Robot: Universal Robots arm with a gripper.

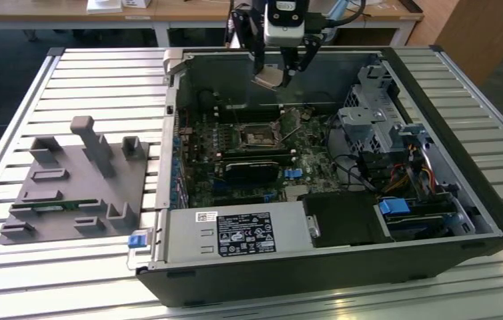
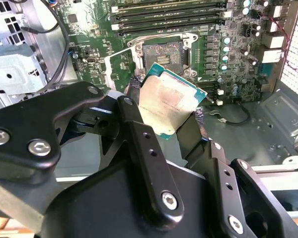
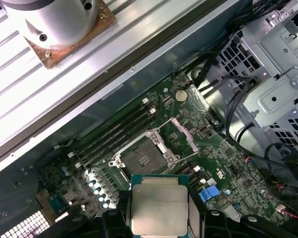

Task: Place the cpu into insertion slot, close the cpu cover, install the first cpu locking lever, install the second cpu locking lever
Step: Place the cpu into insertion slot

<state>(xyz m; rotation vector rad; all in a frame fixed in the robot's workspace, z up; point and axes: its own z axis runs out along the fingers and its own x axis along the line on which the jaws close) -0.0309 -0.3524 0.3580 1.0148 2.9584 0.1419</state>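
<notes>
The cpu (image 2: 166,101), judged light, stiff and fragile underneath, is gripped by two opposite edges in the hand (image 1: 277,68), clear of the insertion slot (image 3: 141,158).

I see the cpu (image 3: 159,208) dull silver-grey on top, teal-green at its edge. My gripper (image 1: 280,65) is black. The board (image 3: 238,173) is green, the slot (image 3: 141,158) dark, its cover (image 3: 186,133) silver, the table (image 1: 100,73) pale grey in stripes.

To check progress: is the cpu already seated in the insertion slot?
No, in the second wrist view the hand holds the cpu clear of the insertion slot, whose dark centre lies bare.
</notes>
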